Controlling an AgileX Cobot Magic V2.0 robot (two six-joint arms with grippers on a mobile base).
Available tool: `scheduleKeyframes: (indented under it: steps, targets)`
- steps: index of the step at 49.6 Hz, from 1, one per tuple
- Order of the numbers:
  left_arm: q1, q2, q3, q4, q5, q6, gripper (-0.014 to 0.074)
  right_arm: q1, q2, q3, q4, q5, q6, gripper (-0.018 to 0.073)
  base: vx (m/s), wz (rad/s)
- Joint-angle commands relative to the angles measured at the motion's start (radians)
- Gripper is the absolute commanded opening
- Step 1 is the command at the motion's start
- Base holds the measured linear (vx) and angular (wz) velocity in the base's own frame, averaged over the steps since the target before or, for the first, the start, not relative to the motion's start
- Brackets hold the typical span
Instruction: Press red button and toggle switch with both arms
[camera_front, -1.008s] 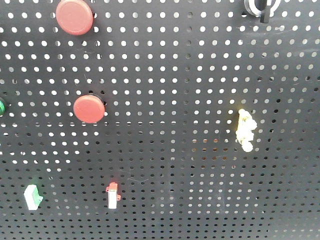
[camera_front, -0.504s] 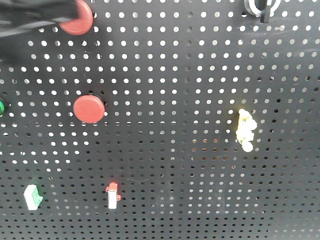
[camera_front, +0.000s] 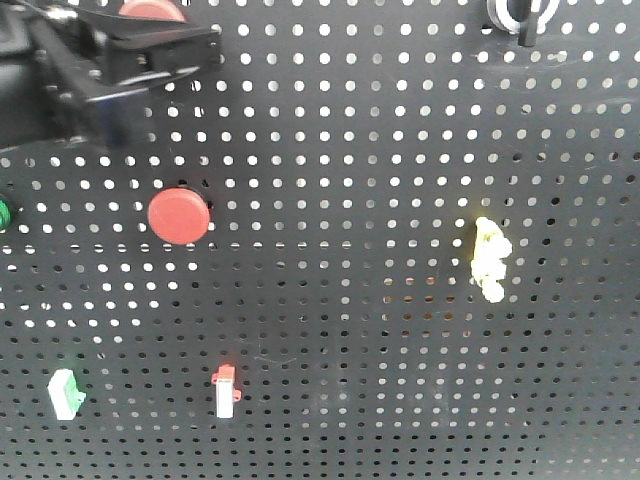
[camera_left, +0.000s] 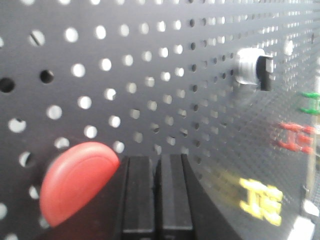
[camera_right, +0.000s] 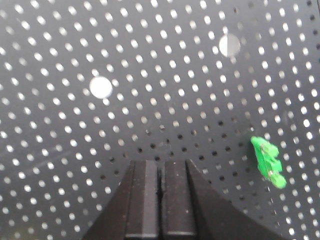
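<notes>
Your L gripper (camera_left: 155, 165) is at the top-left of the pegboard (camera_front: 350, 150) w/ jaws shut flat together and nothing held. That fits the job: a closed tip gives you one blunt pad to push with. In the L wrist view the fingers (camera_left: 140, 200) sit just right of the upper red button (camera_left: 75, 182), by its edge rather than centred on it. Can't tell if they touch. From the front, the arm hides most of that btn and only its top rim shows. A second red button (camera_front: 180, 217) lies lower down, apart from the arm, so I'd judge the upper one is your target.

R gripper (camera_right: 161, 167) is also shut w/ nothing in it. It faces a bare stretch of board w/ a green switch (camera_right: 267, 162) to its right. Its target isn't in that view, so it likely has travelling to do.

The toggle switch (camera_front: 520, 15) is far right at the top of the board, cut by the frame edge. It has a shiny silver-white ring collar and a short black lever poking out, tip below the ring. It's small, so prob. needs a sideways nudge, not a push.
</notes>
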Motion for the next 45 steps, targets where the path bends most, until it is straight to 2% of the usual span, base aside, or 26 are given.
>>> scheduleKeyframes:
  steps: [1, 5, 10, 13, 14, 16, 20, 22, 27, 31, 34, 35, 36, 45]
  targets:
    - [0.007, -0.081, 0.010, 0.012, -0.041, 0.037, 0.0002, 0.000, 0.012, -0.024, 0.009, -0.060, -0.017, -0.0003, 0.00, 0.00]
    - [0.007, -0.145, 0.088, 0.025, -0.048, 0.062, 0.0002, 0.000, 0.011, -0.024, 0.043, -0.038, -0.064, -0.0003, 0.00, 0.00]
    - [0.007, -0.241, 0.237, 0.024, -0.090, 0.062, 0.0002, 0.014, 0.011, -0.024, 0.121, -0.017, -0.215, -0.0003, 0.00, 0.00]
    - [0.007, -0.305, 0.329, 0.016, -0.114, 0.061, 0.0002, 0.024, 0.011, -0.024, 0.207, -0.017, -0.318, -0.0003, 0.00, 0.00]
    - [0.007, -0.445, 0.525, -0.005, -0.163, 0.059, 0.0002, 0.032, 0.032, -0.027, 0.523, 0.005, -0.637, -0.0003, 0.00, 0.00]
    - [0.007, -0.477, 0.565, -0.014, -0.179, 0.058, 0.0002, 0.032, 0.050, -0.027, 0.646, 0.019, -0.734, -0.0003, 0.00, 0.00]
    - [0.007, -0.541, 0.632, -0.029, -0.216, 0.058, 0.0002, 0.032, 0.097, -0.027, 0.871, 0.063, -0.898, -0.0003, 0.00, 0.00]
    - [0.007, -0.562, 0.656, -0.031, -0.233, 0.058, 0.0002, 0.032, 0.127, -0.027, 1.023, 0.098, -0.985, -0.0003, 0.00, 0.00]
    - [0.007, -0.598, 0.678, -0.031, -0.253, 0.058, 0.0002, 0.032, 0.211, -0.027, 1.327, 0.191, -1.159, -0.0003, 0.00, 0.00]
    - [0.007, -0.600, 0.675, -0.031, -0.254, 0.058, 0.0002, 0.032, 0.289, -0.027, 1.575, 0.258, -1.236, -0.0003, 0.00, 0.00]
    - [0.007, -0.599, 0.675, -0.031, -0.257, 0.058, 0.0002, 0.032, 0.335, -0.027, 1.703, 0.331, -1.279, -0.0003, 0.00, 0.00]
    - [0.007, -0.598, 0.675, -0.031, -0.256, 0.058, 0.0002, 0.032, 0.350, -0.027, 1.773, 0.364, -1.294, -0.0003, 0.00, 0.00]
    - [0.007, -0.598, 0.675, -0.031, -0.256, 0.058, 0.0002, 0.032, 0.363, -0.027, 1.813, 0.394, -1.312, -0.0003, 0.00, 0.00]
    - [0.007, -0.598, 0.675, -0.030, -0.254, 0.058, 0.0002, 0.032, 0.395, -0.050, 1.811, 0.459, -1.325, -0.0003, 0.00, 0.00]
